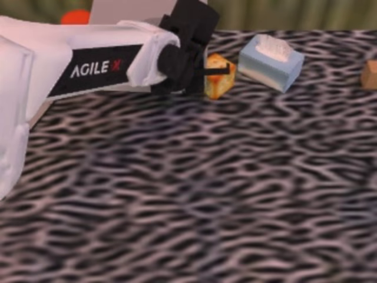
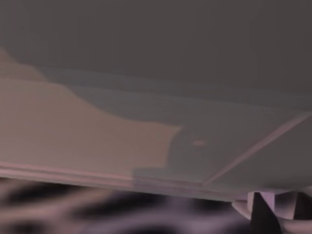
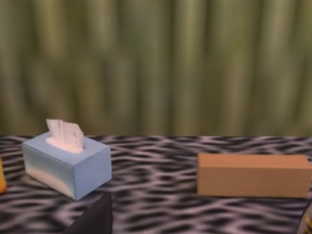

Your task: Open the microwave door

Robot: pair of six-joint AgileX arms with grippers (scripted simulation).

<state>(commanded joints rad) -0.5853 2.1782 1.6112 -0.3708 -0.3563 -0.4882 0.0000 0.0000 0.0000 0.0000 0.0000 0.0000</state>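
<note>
Our left gripper [image 1: 197, 73] reaches the light grey boxy microwave [image 1: 132, 10] at the table's far left; we cannot tell its opening; grey-framed microwave door [image 2: 146, 122] fills its wrist view

The left arm [image 1: 88, 65] has a blocky white shell. A black panel along it reads "AGILE X" in white, the X red. Its wrist and claw [image 1: 191, 56] are matte black.

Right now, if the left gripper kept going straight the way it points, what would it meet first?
Most likely the microwave: the left wrist view is filled by its grey panel close ahead. In the top view the left gripper sits at the table's far edge beside an orange object. Depth is unclear.
</note>
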